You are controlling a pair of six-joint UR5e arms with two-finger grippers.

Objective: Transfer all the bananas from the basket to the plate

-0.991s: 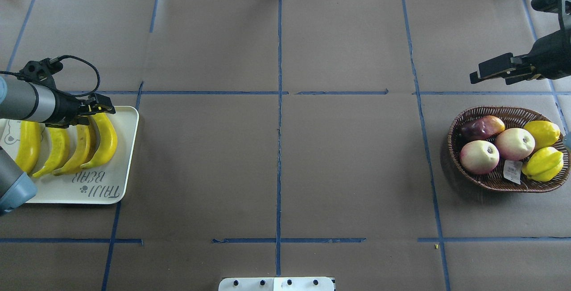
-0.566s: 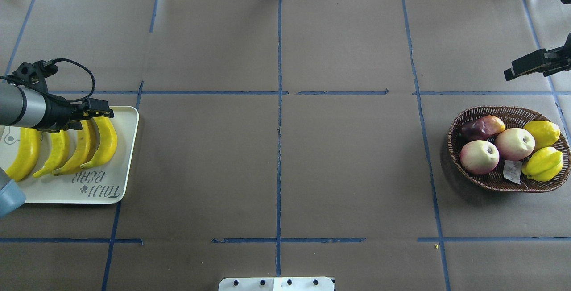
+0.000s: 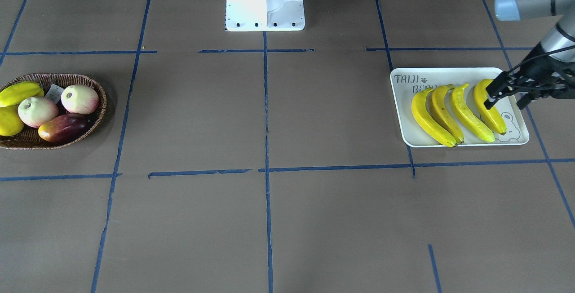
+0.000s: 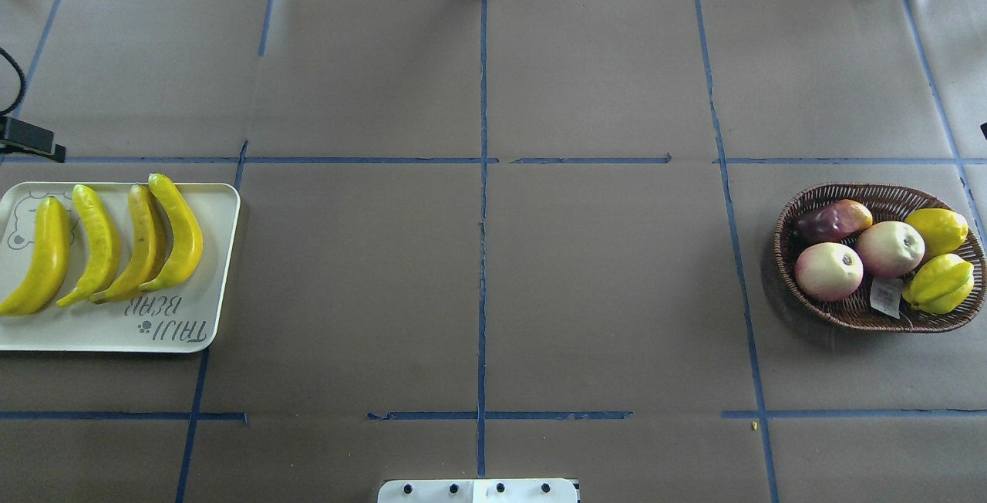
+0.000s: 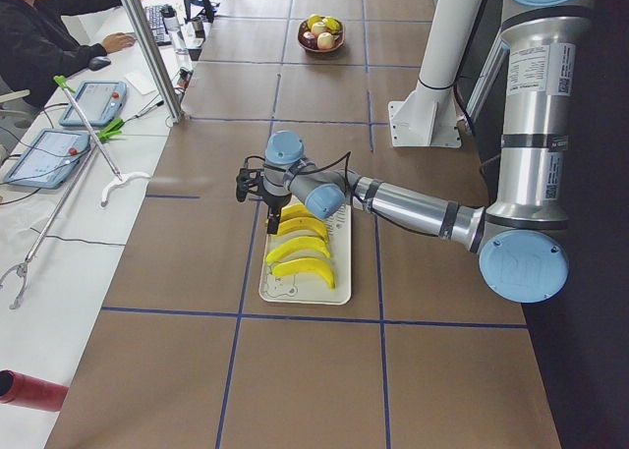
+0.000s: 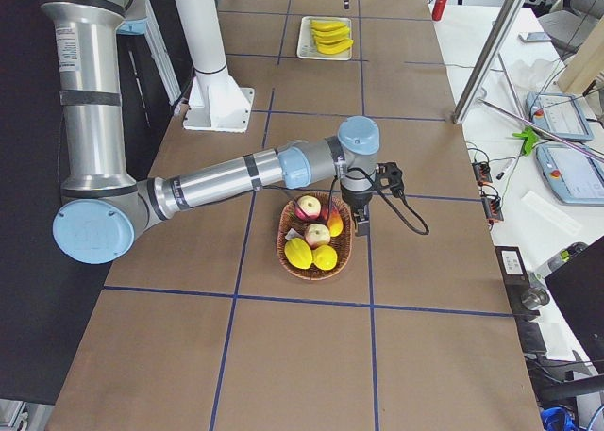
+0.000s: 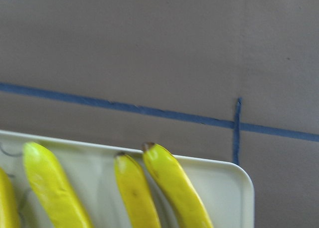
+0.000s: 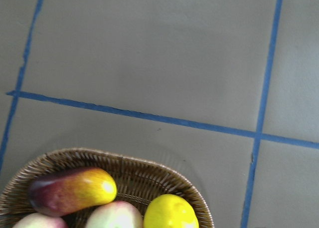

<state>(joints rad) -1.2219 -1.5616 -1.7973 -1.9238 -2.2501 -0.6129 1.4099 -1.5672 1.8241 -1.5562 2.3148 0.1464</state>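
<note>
Several yellow bananas [image 4: 100,244] lie side by side on the white plate [image 4: 116,335] at the table's left; the front view shows the same bananas [image 3: 431,115] on the plate [image 3: 404,87]. My left gripper [image 3: 503,99] hovers open over the plate's outer end and holds nothing. In the overhead view only one dark finger [image 4: 31,140] shows, at the left edge beyond the plate. The wicker basket [image 4: 786,217] at the right holds no bananas. My right gripper [image 6: 361,219] hangs by the basket's far rim; it is open.
The basket [image 3: 96,88] holds two pale apples [image 4: 829,271], a dark red mango [image 4: 833,219], a lemon [image 4: 937,229] and a yellow-green starfruit [image 4: 937,283]. A white base plate [image 4: 478,491] sits at the near edge. A person sits at a desk [image 5: 39,27].
My left arm has drawn back to the left off the bananas, leaving them all on the plate. My right gripper has slid right, out of the overhead view.
</note>
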